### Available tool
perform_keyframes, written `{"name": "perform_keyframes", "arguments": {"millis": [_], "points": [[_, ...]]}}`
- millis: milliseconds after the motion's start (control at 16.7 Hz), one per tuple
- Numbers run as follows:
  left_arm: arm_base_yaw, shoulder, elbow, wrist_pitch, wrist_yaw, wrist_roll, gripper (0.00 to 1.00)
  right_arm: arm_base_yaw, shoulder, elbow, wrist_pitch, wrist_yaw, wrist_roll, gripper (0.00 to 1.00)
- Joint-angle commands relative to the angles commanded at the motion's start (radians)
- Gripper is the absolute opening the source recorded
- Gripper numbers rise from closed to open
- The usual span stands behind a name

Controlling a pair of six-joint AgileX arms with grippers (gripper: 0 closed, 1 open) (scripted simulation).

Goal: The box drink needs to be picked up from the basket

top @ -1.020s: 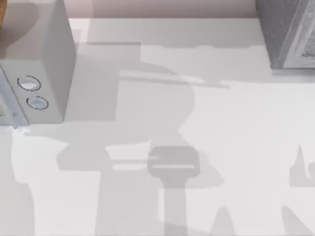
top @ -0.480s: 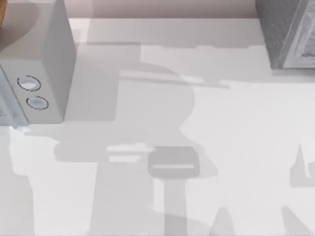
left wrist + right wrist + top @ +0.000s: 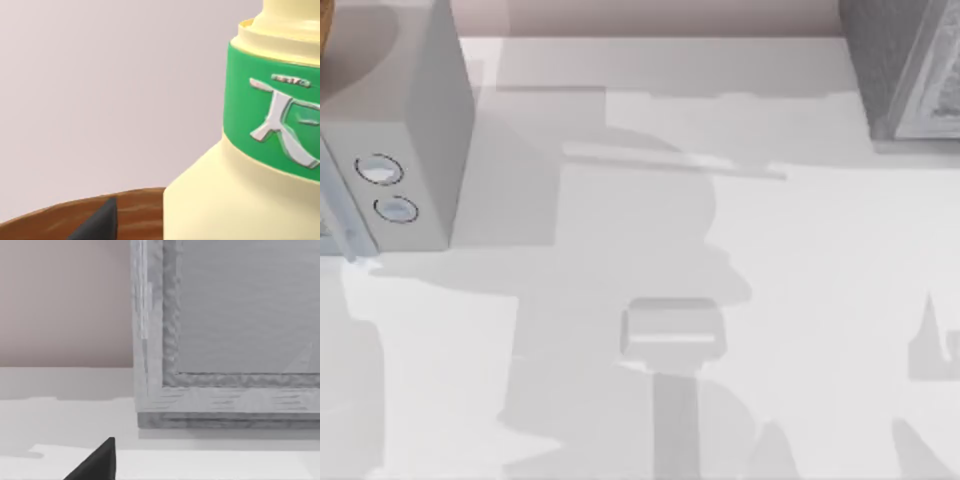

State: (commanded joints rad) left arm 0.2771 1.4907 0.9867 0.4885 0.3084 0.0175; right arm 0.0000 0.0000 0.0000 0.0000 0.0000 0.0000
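A white desk [image 3: 800,280] is seen from above, crossed by soft grey shadows. A grey box with two round dials [image 3: 390,170] is set at nine o'clock, touching the desk's left edge. A second grey box [image 3: 905,70] with a textured face is placed at two o'clock; its framed front [image 3: 240,340] is seen close in the right wrist view, resting on the desk before a pale pink wall [image 3: 65,300].

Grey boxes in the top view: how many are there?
2. The grey box with two round dials stands at the table's far left; the second grey box sits at the far right corner. Both run past the view's edge, so others may lie outside it.
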Motion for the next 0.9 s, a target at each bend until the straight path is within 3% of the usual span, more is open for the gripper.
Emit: {"name": "perform_keyframes", "arguments": {"millis": [420,900], "points": [[-0.011,0.037,0.03,0.007,-0.01,0.0,1.0,0.0,0.0,0.0,0.0,0.0,0.0,1.0],[-0.011,0.037,0.03,0.007,-0.01,0.0,0.4,0.0,0.0,0.0,0.0,0.0,0.0,1.0]]}}
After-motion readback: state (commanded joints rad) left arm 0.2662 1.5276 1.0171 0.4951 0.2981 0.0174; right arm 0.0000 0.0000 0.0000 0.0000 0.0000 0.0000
